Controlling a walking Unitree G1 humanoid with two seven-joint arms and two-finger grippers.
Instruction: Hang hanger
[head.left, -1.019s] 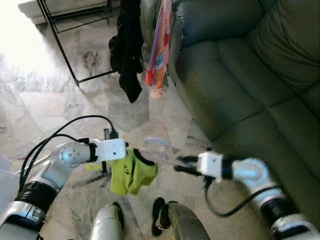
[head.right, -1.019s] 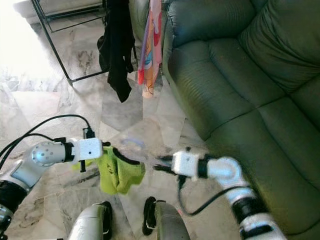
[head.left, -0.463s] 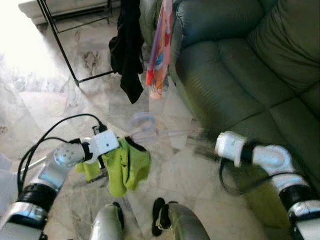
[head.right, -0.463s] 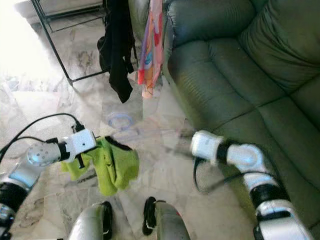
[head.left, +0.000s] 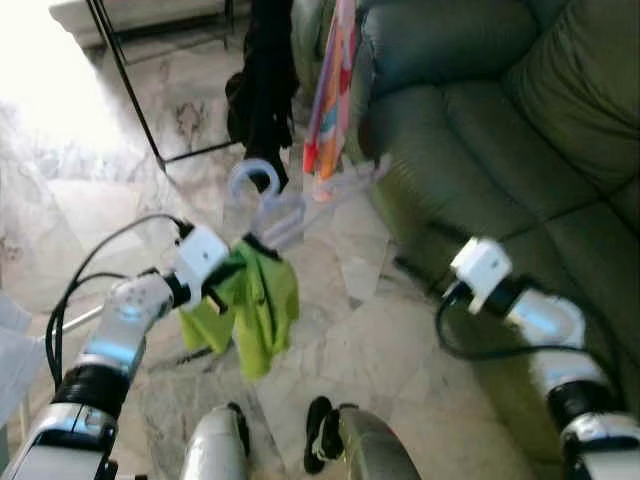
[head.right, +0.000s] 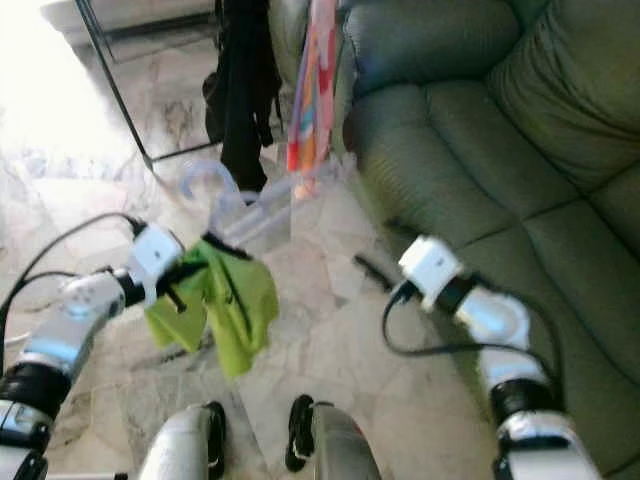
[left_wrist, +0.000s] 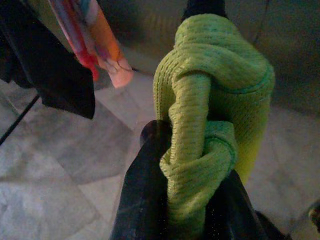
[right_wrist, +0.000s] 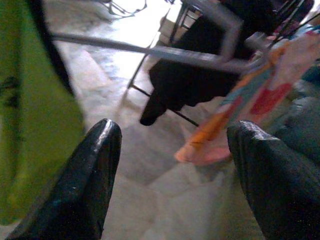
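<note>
A clear plastic hanger (head.left: 285, 210) carries a lime green shirt (head.left: 255, 300); its hook (head.left: 255, 175) points up near the clothes rack. My left gripper (head.left: 232, 258) is shut on the green shirt (left_wrist: 210, 100) just under the hanger, holding both above the floor. The hanger's far arm reaches toward the colourful garment (head.left: 330, 100). My right gripper (head.left: 420, 262) is to the right, by the sofa front, open with nothing between its fingers (right_wrist: 95, 170). The hanger bar (right_wrist: 150, 50) crosses ahead of it.
A black metal rack (head.left: 130, 90) stands at the back with a black garment (head.left: 265, 80) and the colourful one hanging. A dark green sofa (head.left: 500, 120) takes up the right side. Marble floor (head.left: 360, 330) lies between; my feet (head.left: 320, 440) are below.
My left arm has turned the hanger and green shirt toward the rack. My right gripper has come off the hanger's end and drawn back to the right, toward the sofa.
</note>
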